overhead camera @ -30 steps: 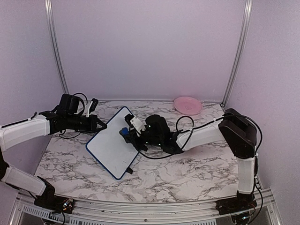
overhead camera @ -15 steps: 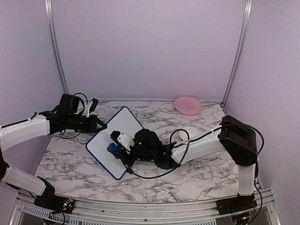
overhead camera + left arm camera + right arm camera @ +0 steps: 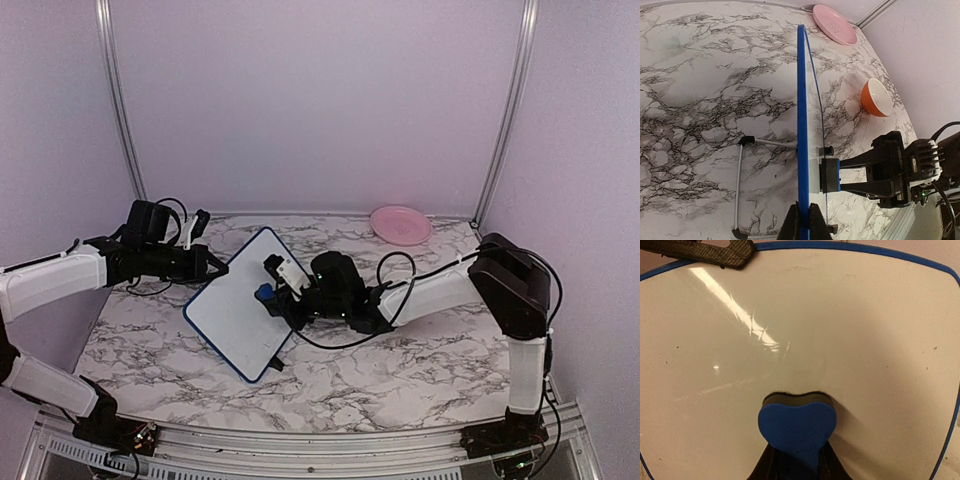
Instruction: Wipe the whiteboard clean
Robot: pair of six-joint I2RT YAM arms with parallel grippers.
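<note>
While the left end effector [image 3: 802,216] pinches the glossy whiteboard's [image 3: 238,305] frame, the right end effector [image 3: 796,462] clamps an eraser [image 3: 796,426]. It looks heart-shaped.

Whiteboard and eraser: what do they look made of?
The whiteboard looks like glossy coated plastic or melamine: glare streaks cross its white face. The eraser seems matte blue foam, with a dark fuzzy layer, maybe felt, against the board.

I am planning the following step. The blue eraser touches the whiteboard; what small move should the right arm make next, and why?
Probably draw the right pincer back slightly, lifting the eraser off the whiteboard. The face in the right wrist view shows no red writing, only glare and tiny specks, so wiping seems unneeded. The left pincer clamps the frame edge.
</note>
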